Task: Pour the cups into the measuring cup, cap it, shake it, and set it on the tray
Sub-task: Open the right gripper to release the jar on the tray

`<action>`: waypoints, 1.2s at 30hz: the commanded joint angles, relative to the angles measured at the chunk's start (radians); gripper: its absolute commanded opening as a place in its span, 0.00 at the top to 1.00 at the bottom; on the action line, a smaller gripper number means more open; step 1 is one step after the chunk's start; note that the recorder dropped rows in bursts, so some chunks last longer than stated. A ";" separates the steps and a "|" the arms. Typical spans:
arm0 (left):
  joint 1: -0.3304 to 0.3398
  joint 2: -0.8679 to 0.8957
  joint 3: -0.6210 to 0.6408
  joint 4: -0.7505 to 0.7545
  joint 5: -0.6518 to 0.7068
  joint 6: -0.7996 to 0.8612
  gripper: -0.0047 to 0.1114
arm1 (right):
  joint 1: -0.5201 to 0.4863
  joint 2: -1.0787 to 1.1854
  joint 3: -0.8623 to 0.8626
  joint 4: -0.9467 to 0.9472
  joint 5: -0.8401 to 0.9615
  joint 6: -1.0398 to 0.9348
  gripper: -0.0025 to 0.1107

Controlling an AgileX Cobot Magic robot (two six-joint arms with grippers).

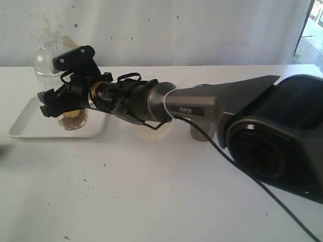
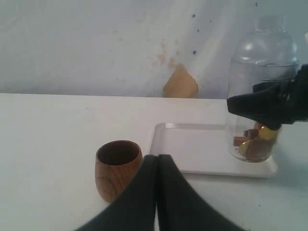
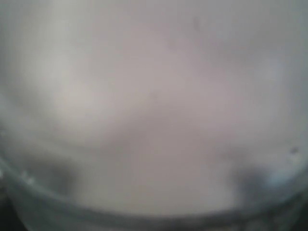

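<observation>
The measuring cup [image 1: 45,63] is held capped just above the white tray [image 1: 30,128], with brown and gold bits at its bottom. My right gripper [image 1: 50,85] reaches across from the right and is shut around its clear wall, one finger [image 2: 262,103] crossing its front. The right wrist view is filled by the blurred cup wall [image 3: 154,120]. The wooden cup [image 2: 115,166] stands upright and empty on the table beside the tray [image 2: 192,149]. My left gripper [image 2: 157,159] hangs shut and empty just beside the wooden cup. The steel tumbler [image 1: 199,135] peeks out behind the right arm.
A frosted plastic cup [image 1: 159,132] sits under the right arm's forearm, next to the tray. A white wall runs along the table's far edge. The right arm's base [image 1: 282,136] fills the right side of the exterior view.
</observation>
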 commanded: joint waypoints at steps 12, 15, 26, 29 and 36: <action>0.000 -0.005 0.005 -0.005 -0.004 -0.002 0.95 | -0.012 0.184 -0.225 0.008 0.012 -0.099 0.98; 0.000 -0.005 0.005 -0.005 -0.004 -0.002 0.95 | -0.019 0.184 -0.225 0.012 0.001 -0.093 0.98; 0.000 -0.005 0.005 -0.005 -0.004 -0.002 0.95 | -0.020 0.184 -0.225 0.016 -0.001 -0.032 0.22; 0.000 -0.005 0.005 -0.005 -0.004 -0.002 0.95 | -0.020 0.184 -0.225 0.016 0.035 -0.028 0.08; 0.000 -0.005 0.005 -0.005 -0.004 -0.002 0.95 | -0.020 0.178 -0.225 0.016 0.041 0.001 0.05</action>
